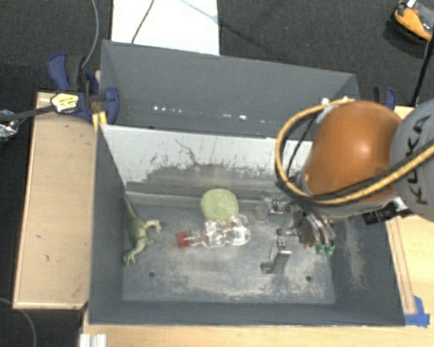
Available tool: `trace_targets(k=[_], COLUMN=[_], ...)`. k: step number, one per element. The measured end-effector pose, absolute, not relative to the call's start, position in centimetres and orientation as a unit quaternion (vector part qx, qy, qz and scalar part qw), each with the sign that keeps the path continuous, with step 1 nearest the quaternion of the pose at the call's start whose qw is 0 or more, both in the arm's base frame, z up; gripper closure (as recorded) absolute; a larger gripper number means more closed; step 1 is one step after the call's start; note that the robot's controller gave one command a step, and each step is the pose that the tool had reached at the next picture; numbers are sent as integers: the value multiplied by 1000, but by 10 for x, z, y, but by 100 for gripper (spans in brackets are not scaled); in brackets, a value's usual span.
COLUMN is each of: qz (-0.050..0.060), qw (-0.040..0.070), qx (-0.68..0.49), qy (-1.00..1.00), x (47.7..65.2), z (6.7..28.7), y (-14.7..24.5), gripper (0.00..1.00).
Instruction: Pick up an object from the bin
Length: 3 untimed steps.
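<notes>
Three things lie on the floor of the grey bin (209, 277): a green toy dinosaur (138, 238) at the left, then a clear plastic piece with a red end (218, 234), with a pale green ball (220, 204) touching it on the far side. To their right the gripper (276, 260) stands low over bare floor, nearest the clear plastic piece but apart from it. Whether the gripper is open or closed cannot be told.

floor (216, 281) bare at front; bottle (223, 232), ball (220, 204) mid-bin.

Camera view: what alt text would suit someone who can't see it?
A robot arm's gripper hangs low in a grey bin, right of a clear object with a red end, a pale green ball and a green toy dinosaur.
</notes>
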<state>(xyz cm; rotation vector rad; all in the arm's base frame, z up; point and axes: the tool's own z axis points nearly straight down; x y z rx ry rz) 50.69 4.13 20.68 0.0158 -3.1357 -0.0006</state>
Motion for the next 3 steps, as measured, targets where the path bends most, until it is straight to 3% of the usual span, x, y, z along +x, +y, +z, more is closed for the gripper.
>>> trace_targets(k=[1,2,3], qz=[0,0,-1], qw=[-1,-4,-4], qx=[4,20,36], qy=[-1000,-1000,-999], x=[509,520,534], z=[211,165,104], y=[41,58,71], gripper=[0,0,0])
